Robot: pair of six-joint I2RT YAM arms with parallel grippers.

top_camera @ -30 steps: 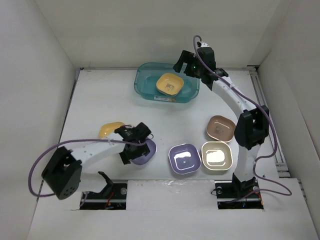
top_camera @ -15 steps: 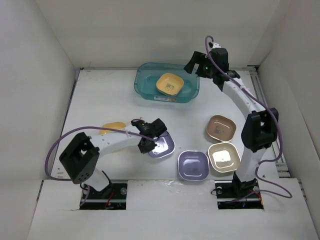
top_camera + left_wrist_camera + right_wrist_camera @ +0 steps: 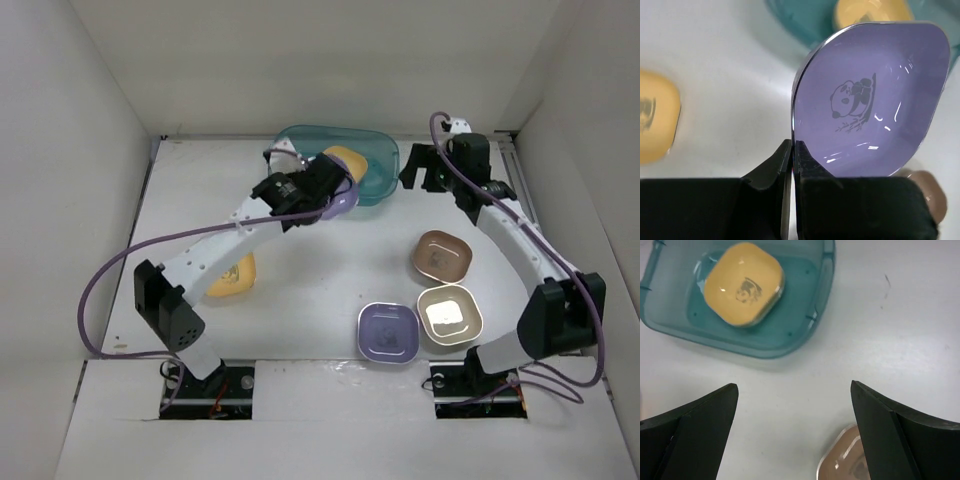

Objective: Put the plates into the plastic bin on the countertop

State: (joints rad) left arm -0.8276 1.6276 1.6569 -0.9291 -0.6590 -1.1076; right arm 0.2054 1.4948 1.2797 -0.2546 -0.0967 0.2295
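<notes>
My left gripper (image 3: 328, 190) (image 3: 792, 145) is shut on the rim of a purple plate (image 3: 344, 201) (image 3: 875, 100) with a panda print, held tilted in the air at the near edge of the teal plastic bin (image 3: 382, 152) (image 3: 800, 15) (image 3: 815, 315). A yellow-orange plate (image 3: 346, 158) (image 3: 745, 284) lies inside the bin. My right gripper (image 3: 425, 172) (image 3: 793, 386) hangs open and empty over the countertop (image 3: 300, 260), right of the bin. On the countertop lie another yellow-orange plate (image 3: 232, 275) (image 3: 655, 120), a brown plate (image 3: 442, 256) (image 3: 845, 460), a cream plate (image 3: 449, 314) and a second purple plate (image 3: 388, 332).
White walls close in the countertop on three sides. The left arm stretches diagonally from its base towards the bin and hides part of the bin's left end. The right arm curves along the right side.
The left gripper closed on the purple plate near the front, lifted it and carried it up to the bin. The right arm swung right, away from the bin, still open.
</notes>
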